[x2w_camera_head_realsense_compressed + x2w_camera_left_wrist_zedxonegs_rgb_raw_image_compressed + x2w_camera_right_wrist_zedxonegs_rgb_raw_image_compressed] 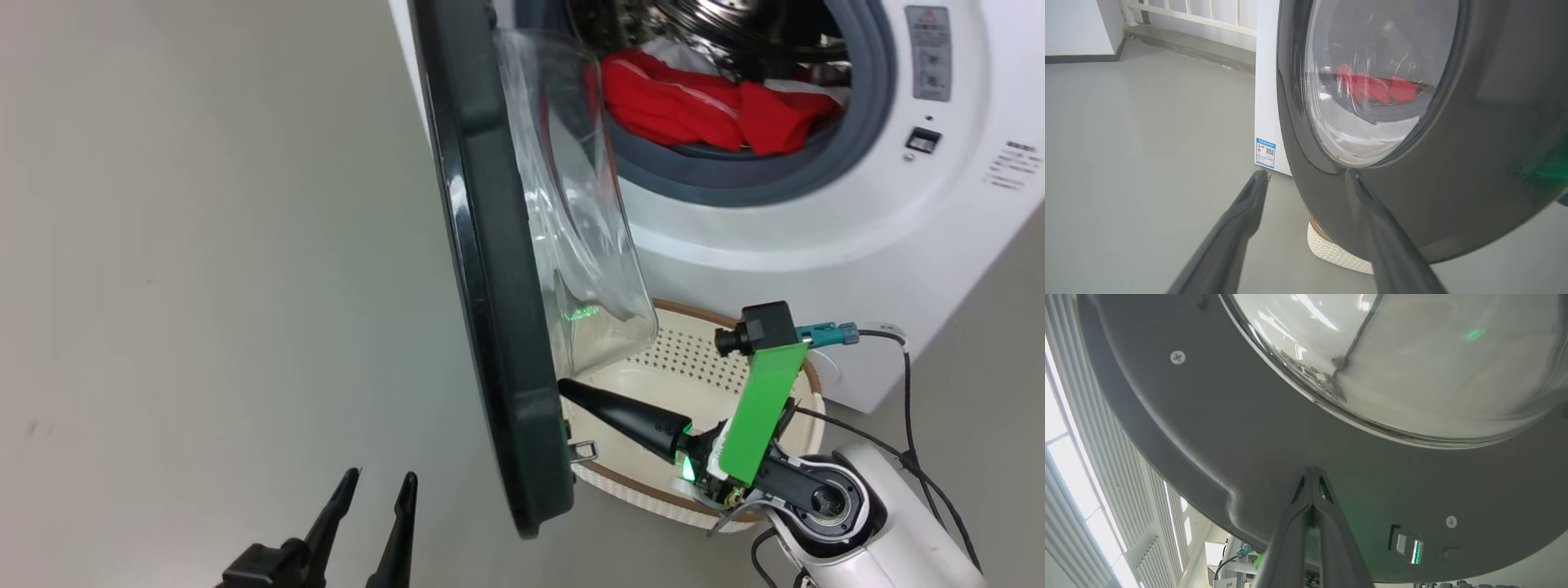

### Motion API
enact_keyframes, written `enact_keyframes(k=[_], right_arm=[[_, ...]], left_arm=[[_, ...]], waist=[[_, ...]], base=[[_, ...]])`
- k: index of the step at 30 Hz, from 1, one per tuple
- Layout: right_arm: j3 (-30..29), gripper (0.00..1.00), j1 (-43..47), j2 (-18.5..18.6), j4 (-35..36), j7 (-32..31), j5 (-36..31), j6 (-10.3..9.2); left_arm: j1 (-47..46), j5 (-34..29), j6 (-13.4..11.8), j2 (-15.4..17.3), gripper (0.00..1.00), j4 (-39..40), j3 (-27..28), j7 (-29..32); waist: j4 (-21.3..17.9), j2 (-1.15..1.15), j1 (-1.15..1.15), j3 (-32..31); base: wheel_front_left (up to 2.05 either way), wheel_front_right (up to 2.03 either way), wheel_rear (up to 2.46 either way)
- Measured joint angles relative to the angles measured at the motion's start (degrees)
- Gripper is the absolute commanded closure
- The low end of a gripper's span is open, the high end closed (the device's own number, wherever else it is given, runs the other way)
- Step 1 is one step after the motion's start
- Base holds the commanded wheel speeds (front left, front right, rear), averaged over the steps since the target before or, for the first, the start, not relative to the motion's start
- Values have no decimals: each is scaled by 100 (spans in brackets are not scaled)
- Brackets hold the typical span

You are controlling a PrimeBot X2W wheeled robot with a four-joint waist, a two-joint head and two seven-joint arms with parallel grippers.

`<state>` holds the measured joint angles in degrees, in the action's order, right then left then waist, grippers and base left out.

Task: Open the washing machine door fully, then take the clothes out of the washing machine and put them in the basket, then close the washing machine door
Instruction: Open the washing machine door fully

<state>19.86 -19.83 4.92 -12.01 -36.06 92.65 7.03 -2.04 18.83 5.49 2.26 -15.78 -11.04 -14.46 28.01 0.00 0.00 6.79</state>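
The washing machine door (490, 269) stands partly open, edge-on to the head view, its glass bowl (580, 212) bulging toward the washing machine (816, 237). Red clothes (702, 106) lie in the drum behind the grey gasket. My right gripper (565, 389) is shut, its tips pressed against the door's grey inner face (1274, 428), above the basket (702, 367). My left gripper (380, 482) is open at the lower left, outside the door, holding nothing. In the left wrist view the door's black outer rim (1474, 163) is close ahead, with the clothes (1376, 87) seen through the glass.
Grey floor (204, 245) spreads left of the door. The basket's woven rim (1331, 251) peeks out under the door. The door latch hook (584, 449) juts from its edge near my right fingers. A white railing (1208, 16) runs along the back.
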Motion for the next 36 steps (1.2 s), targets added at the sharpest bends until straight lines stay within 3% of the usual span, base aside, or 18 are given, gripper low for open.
enact_keyframes(k=[7,23,26,29,31,32,36], right_arm=[[223,100,-5,-59,-13,3,3,1],[512,100,-52,-69,-98,289,96,1],[497,84,-51,-76,-105,331,25,1],[453,52,-32,-88,-111,407,-47,1],[414,4,-14,-101,-113,479,-63,1],[377,0,10,-103,-114,512,-94,1],[319,0,252,-36,-145,694,-285,1]], left_arm=[[121,12,-59,2,0,88,68,0],[126,52,-151,2,0,237,170,0],[127,52,-151,2,0,234,168,0],[127,51,-149,2,0,216,162,0],[127,49,-143,2,0,198,158,0],[127,49,-143,2,0,190,157,0],[131,31,-133,2,0,138,154,0]], waist=[[204,0,0,-52],[216,0,0,-58],[205,0,0,-73],[190,0,0,-103],[179,0,0,-131],[173,0,0,-146],[150,0,0,-213]], base=[[0,0,0],[0,0,0],[0,0,0],[0,0,0],[0,0,0],[0,0,0],[0,0,0]])
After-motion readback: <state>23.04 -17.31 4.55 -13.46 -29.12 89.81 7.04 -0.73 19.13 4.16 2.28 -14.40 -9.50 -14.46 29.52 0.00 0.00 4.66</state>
